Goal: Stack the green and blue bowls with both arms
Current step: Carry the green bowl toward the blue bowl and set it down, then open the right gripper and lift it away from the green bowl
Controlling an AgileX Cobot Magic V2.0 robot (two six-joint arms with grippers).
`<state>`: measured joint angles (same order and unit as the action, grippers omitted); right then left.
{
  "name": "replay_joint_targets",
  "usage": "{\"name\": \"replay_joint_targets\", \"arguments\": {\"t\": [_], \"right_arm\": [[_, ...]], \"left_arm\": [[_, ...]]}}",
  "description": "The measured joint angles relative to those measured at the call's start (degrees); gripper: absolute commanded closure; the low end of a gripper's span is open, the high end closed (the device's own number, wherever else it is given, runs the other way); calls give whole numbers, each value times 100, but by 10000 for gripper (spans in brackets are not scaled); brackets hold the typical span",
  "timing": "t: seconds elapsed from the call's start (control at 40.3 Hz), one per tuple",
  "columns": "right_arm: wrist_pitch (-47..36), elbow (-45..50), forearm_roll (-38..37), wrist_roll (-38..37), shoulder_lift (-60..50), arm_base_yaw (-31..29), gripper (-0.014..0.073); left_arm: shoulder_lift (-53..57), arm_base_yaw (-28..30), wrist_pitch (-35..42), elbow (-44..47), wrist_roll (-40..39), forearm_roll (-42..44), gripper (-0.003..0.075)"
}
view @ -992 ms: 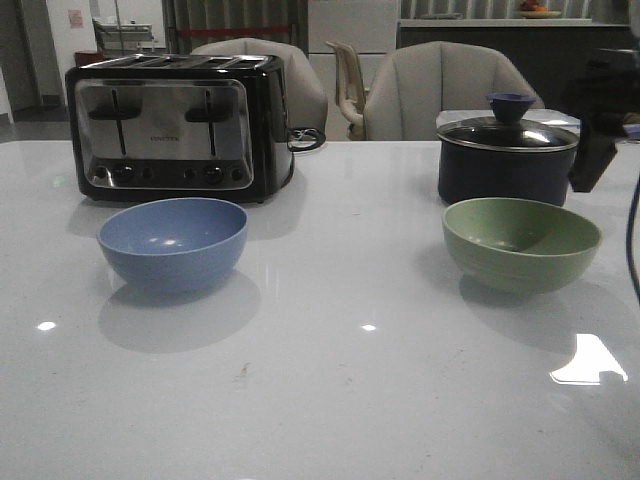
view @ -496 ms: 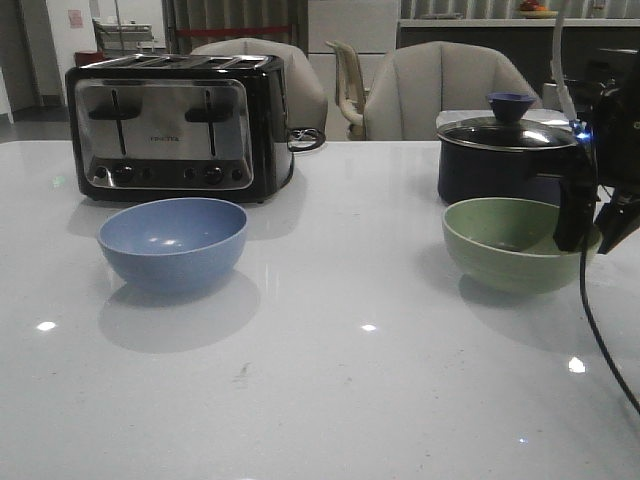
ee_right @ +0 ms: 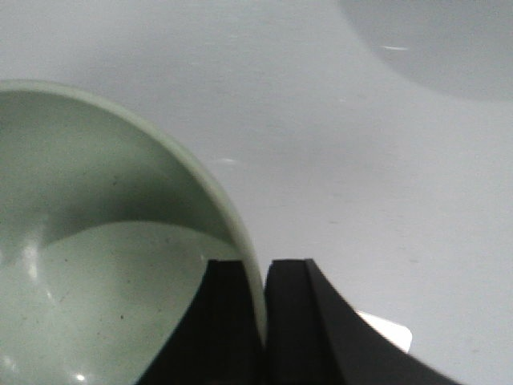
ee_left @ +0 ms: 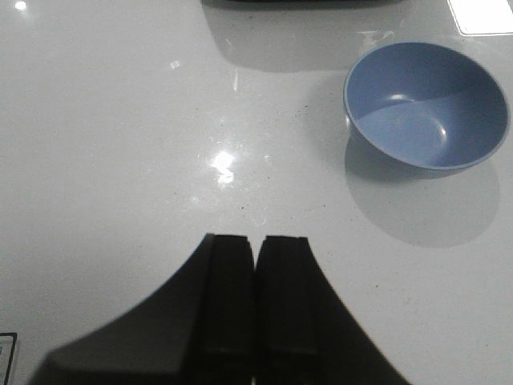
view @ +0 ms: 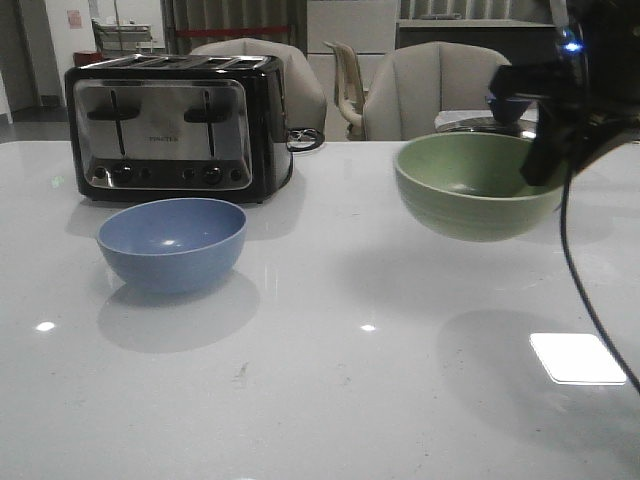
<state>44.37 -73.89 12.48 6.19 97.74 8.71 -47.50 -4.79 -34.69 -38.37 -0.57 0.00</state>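
Note:
The pale green bowl (view: 478,186) hangs in the air above the table at the right, held by its right rim. My right gripper (view: 545,160) is shut on that rim; in the right wrist view one finger is inside the green bowl (ee_right: 104,265), the other outside, the gripper (ee_right: 263,269) pinching the wall. The dusty blue bowl (view: 172,243) stands upright on the table at the left, in front of the toaster. In the left wrist view the blue bowl (ee_left: 426,106) lies off to one side of my left gripper (ee_left: 256,241), which is shut and empty above bare table. The left arm is out of the front view.
A black and chrome toaster (view: 175,125) stands at the back left. The dark saucepan's blue knob (view: 503,105) shows behind the lifted green bowl. Chairs stand beyond the table's far edge. A black cable (view: 590,290) hangs from the right arm.
The right gripper has closed on the green bowl's rim and lifted it off the table, carrying it up and to the left. The blue bowl has not moved.

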Motion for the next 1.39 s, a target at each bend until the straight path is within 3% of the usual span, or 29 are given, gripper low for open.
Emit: {"name": "replay_joint_targets", "arguments": {"t": [0.273,0.496,0.645,0.794,0.893,1.092,1.389], "right_arm": [[-240,416,277,111,15,1296,559],[-754,455,335,135,619,1983,559],[-974,455,383,135,972,2037,470],[-1042,434,419,135,984,2037,208],[-1030,434,407,135,996,2037,109],[-963,421,318,135,461,2037,112],[-929,1184,-147,146,-1618,2037,112]], "left_arm": [[0,0,-35,0,0,0,619],[0,0,-47,0,0,0,619],[0,0,-47,0,0,0,619],[0,0,-47,0,0,0,619],[0,0,-47,0,0,0,619],[0,0,-47,0,0,0,619],[0,0,-47,0,0,0,619]]}}
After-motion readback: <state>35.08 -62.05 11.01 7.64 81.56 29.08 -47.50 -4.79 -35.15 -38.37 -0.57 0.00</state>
